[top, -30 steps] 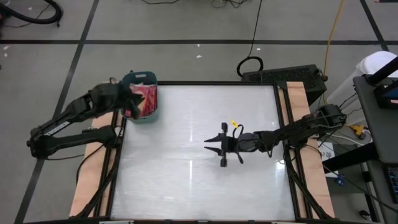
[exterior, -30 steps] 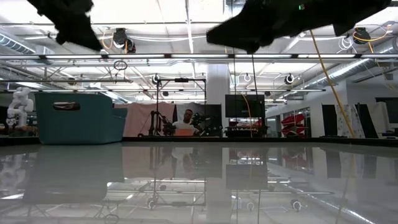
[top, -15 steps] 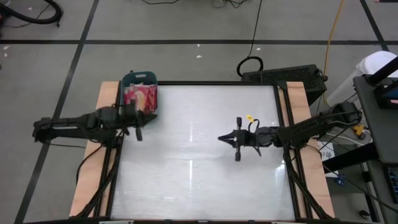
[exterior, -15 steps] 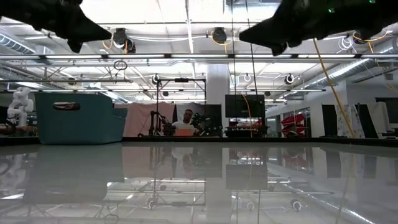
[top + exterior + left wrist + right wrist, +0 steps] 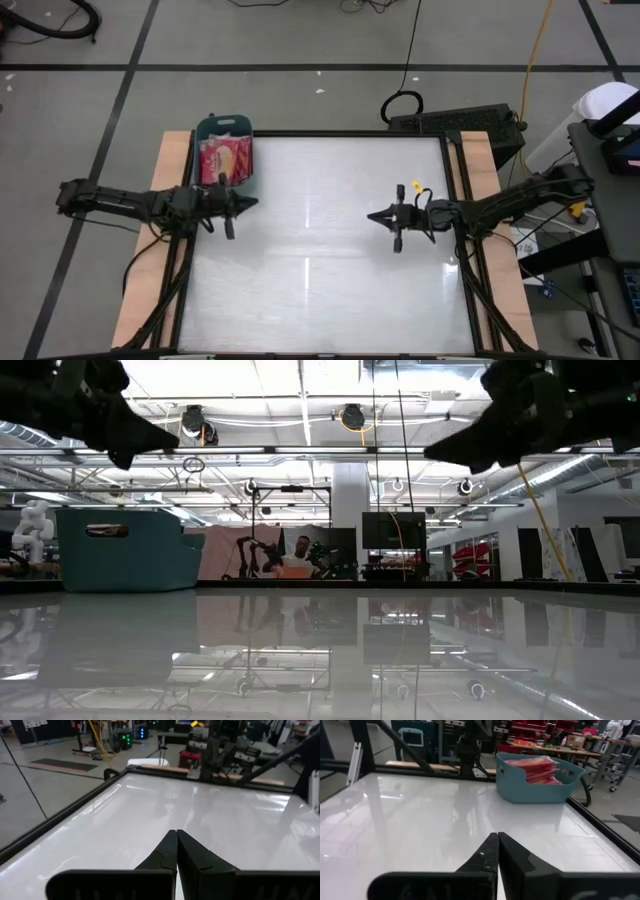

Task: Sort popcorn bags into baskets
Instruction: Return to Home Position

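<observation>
High view: flat red popcorn bags (image 5: pixel 224 160) stacked in small teal-blue rectangular plastic bin (image 5: pixel 222 122) at far-left corner of glossy white table (image 5: pixel 320 250), picture side up. No loose bags visible on tabletop, so sorting prob. done. Left gripper (image 5: pixel 254 203) just beside bin's near end, by table's left edge, empty, fingers pressed together, pointed twd centre. Right gripper (image 5: pixel 370 215) nearer right edge, well apart from bin, fingers likewise together, empty, aimed across at it per right wrist view. Both held above surface and clear of bin, likely for folding to home w/o knocking the stack.
</observation>
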